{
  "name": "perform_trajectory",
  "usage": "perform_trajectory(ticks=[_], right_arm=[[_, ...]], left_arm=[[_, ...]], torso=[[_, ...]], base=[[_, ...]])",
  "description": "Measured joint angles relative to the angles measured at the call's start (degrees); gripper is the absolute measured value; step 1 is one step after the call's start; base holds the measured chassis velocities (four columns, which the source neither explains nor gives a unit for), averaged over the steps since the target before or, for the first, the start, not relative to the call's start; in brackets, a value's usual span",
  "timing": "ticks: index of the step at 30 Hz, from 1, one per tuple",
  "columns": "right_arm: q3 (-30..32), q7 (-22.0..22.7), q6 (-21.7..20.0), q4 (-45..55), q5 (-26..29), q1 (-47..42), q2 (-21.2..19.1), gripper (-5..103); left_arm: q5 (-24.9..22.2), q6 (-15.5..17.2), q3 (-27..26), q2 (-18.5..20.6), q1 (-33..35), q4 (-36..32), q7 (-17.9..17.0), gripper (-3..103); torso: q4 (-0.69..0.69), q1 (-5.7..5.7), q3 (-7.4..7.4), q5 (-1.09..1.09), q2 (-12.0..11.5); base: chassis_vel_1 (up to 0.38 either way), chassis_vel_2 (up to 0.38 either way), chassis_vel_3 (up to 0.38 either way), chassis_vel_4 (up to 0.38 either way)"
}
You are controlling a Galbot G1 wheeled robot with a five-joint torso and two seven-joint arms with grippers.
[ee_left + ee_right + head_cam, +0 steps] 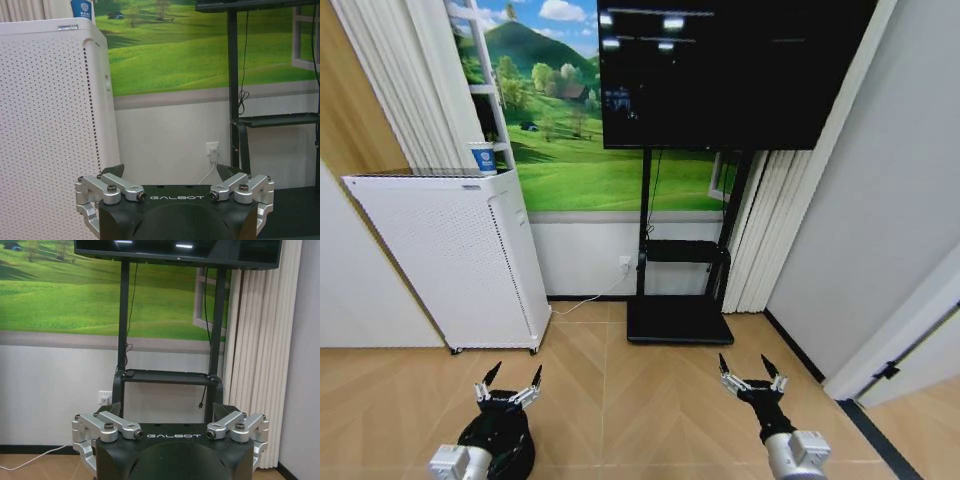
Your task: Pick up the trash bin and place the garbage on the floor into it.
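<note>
Wooden herringbone flooring (pixel 640 400) is spread across the lower part of the head view, and both arms are held low above it with their fingers pointed toward the far wall. The left gripper (pixel 508 384) is seen at the lower left with its two dark fingertips spread apart and nothing held between them. Directly beneath that arm, the small black round trash bin (pixel 505 445) is partly covered by the wrist; whether the arm is touching it cannot be told. The right gripper (pixel 750 372) is seen at the lower right, likewise spread open and empty, well apart from the bin.

A tall white perforated cabinet (pixel 460 260) is stood against the wall just beyond the left gripper, and a small blue-and-white cup (pixel 483 157) is set on its top. In the left wrist view the same cabinet (pixel 50 125) is seen close ahead, with the open left gripper (pixel 172 177) in front of it and a white wall socket (pixel 213 148) farther off.

A large black screen (pixel 730 70) on a black floor stand (pixel 680 290) is placed ahead of the right gripper, before a green meadow mural (pixel 580 150). In the right wrist view the stand (pixel 170 377) is faced by the open right gripper (pixel 167 412), with pale pleated curtains (pixel 257 365) beside it.
</note>
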Motion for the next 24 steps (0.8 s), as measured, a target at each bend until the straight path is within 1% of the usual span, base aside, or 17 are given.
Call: perform_trajectory(ticks=[3, 4, 6, 9, 12, 16, 20, 24], right_arm=[[0.0, 0.0, 0.0, 0.0, 0.0, 0.0, 0.0, 100], [0.0, 0.0, 0.0, 0.0, 0.0, 0.0, 0.0, 100], [0.0, 0.0, 0.0, 0.0, 0.0, 0.0, 0.0, 100], [0.0, 0.0, 0.0, 0.0, 0.0, 0.0, 0.0, 100], [0.0, 0.0, 0.0, 0.0, 0.0, 0.0, 0.0, 100], [0.0, 0.0, 0.0, 0.0, 0.0, 0.0, 0.0, 100], [0.0, 0.0, 0.0, 0.0, 0.0, 0.0, 0.0, 100], [0.0, 0.0, 0.0, 0.0, 0.0, 0.0, 0.0, 100]], left_arm=[[0.0, 0.0, 0.0, 0.0, 0.0, 0.0, 0.0, 100], [0.0, 0.0, 0.0, 0.0, 0.0, 0.0, 0.0, 100], [0.0, 0.0, 0.0, 0.0, 0.0, 0.0, 0.0, 100], [0.0, 0.0, 0.0, 0.0, 0.0, 0.0, 0.0, 100], [0.0, 0.0, 0.0, 0.0, 0.0, 0.0, 0.0, 100], [0.0, 0.0, 0.0, 0.0, 0.0, 0.0, 0.0, 100], [0.0, 0.0, 0.0, 0.0, 0.0, 0.0, 0.0, 100], [0.0, 0.0, 0.0, 0.0, 0.0, 0.0, 0.0, 100]], torso=[[-0.01, -0.02, 0.00, 0.00, 0.0], [-0.01, -0.02, 0.00, 0.03, 0.0], [-0.02, -0.02, -0.01, -0.01, 0.0], [-0.01, -0.03, -0.01, 0.03, 0.0], [-0.01, -0.04, -0.02, -0.02, 0.0], [-0.01, -0.04, -0.02, -0.01, -0.1], [-0.01, -0.04, -0.02, -0.01, -0.1], [-0.02, -0.03, -0.03, 0.01, -0.1]], base=[[0.000, 0.000, 0.000, 0.000], [-0.064, -0.068, 0.040, 0.066], [-0.060, -0.066, 0.040, 0.071], [-0.051, -0.073, 0.024, 0.056], [0.000, 0.000, 0.000, 0.000], [0.000, 0.000, 0.000, 0.000], [0.059, -0.027, -0.052, 0.023], [0.121, -0.119, -0.118, 0.143]])
